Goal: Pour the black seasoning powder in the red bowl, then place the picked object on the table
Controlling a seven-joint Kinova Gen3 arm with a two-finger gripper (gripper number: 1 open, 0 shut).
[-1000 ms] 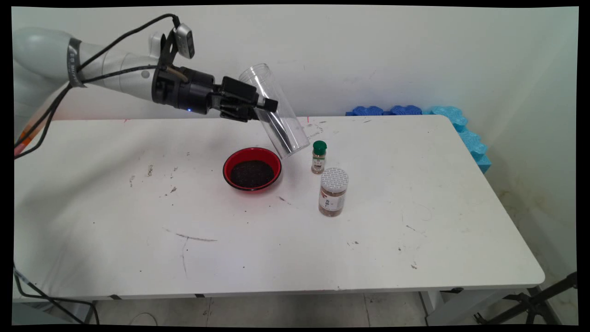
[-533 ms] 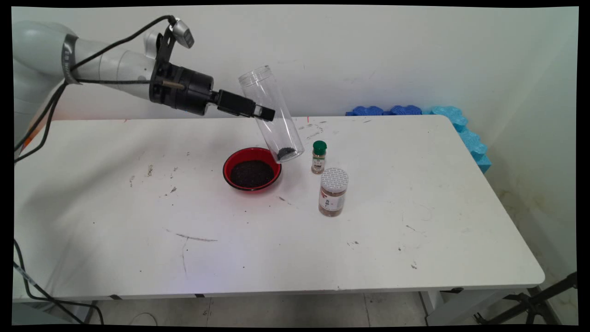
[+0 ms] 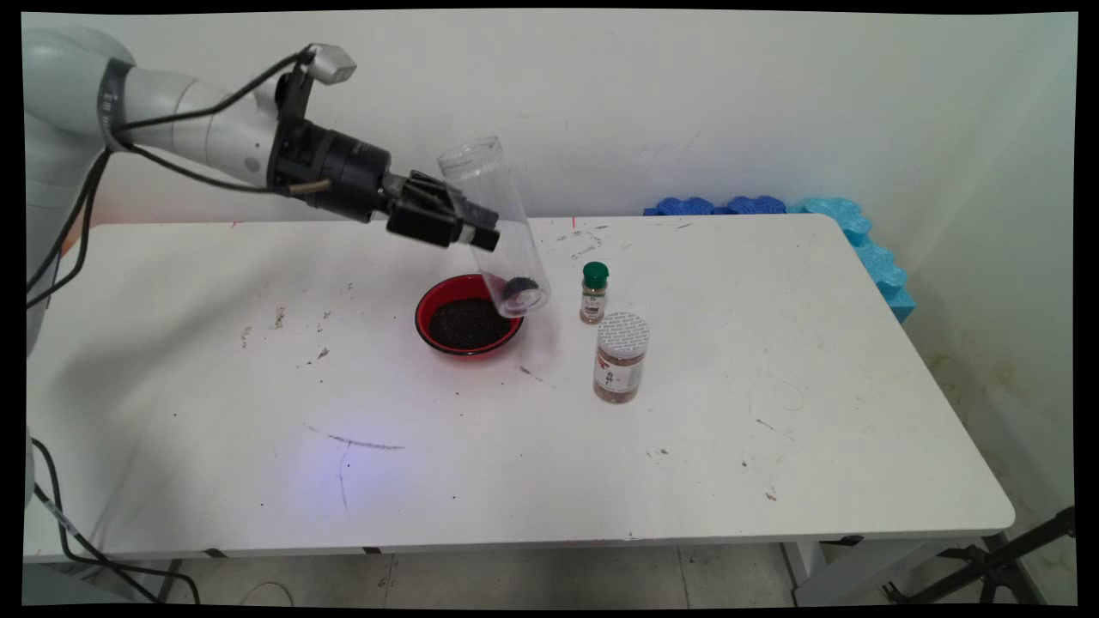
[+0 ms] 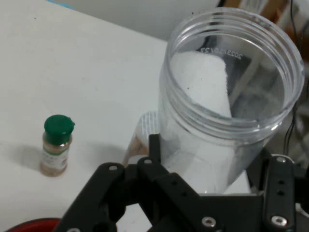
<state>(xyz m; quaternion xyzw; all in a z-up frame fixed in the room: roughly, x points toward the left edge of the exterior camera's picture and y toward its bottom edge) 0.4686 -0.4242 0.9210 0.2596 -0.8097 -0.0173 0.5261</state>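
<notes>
Gripping a clear plastic jar (image 3: 494, 225) round its middle, the claw (image 3: 468, 227) holds it tilted, mouth up, above a red bowl (image 3: 469, 314) of dark grains on the worktop (image 3: 773, 360). At 3 o'clock from the bowl stands a green-capped spice bottle (image 3: 593, 293), a white-lidded jar (image 3: 620, 357) nearer; their labels are unreadable. Mirrored digits on the clear jar's base show a date.
</notes>
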